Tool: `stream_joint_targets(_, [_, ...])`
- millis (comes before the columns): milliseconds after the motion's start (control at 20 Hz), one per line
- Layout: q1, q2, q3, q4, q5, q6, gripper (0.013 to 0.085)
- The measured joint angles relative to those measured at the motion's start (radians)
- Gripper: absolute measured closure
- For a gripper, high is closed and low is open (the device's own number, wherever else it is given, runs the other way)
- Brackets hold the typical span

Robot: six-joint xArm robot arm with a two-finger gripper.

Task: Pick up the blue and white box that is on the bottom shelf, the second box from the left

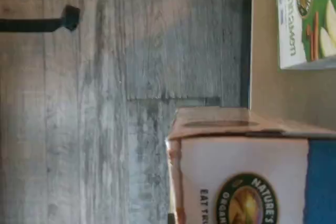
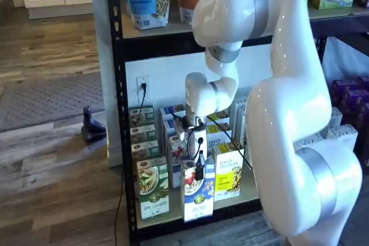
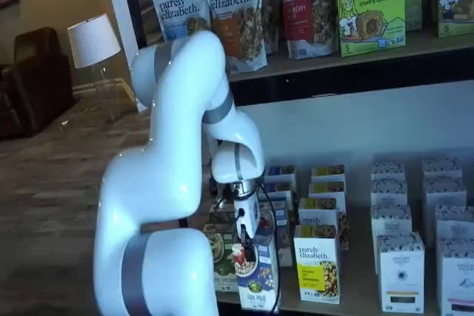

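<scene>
The green and white cardboard carton stands at the left front corner of the pale tan bottom shelf with its black steel edge. Its small print is too blurry to read. In the wrist view this green carton shows sideways letters that I cannot make out.

Just to its right stands the tall blue and white cardboard box, with a bowl of red berries pictured on it. It sits at the front edge of the shelf and looks pulled a bit forward of the boxes beside it. In the wrist view the blue and white box shows a round badge with "NATURE'S" and "ORGANIC" on it, and letters starting "EAT".

The white gripper with black fingers comes down onto the top of this box. The fingers look closed on its top edge, one on each side.

Next on the right is the yellow and white "purely elizabeth." carton, very close beside the box. The grey wood floor in front of the shelf is open.
</scene>
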Motion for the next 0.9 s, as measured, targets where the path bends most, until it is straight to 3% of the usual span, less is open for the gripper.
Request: stream_joint_targets(900, [0.068, -0.350, 0.377, 0.081, -0.068, -0.006, 0.0490])
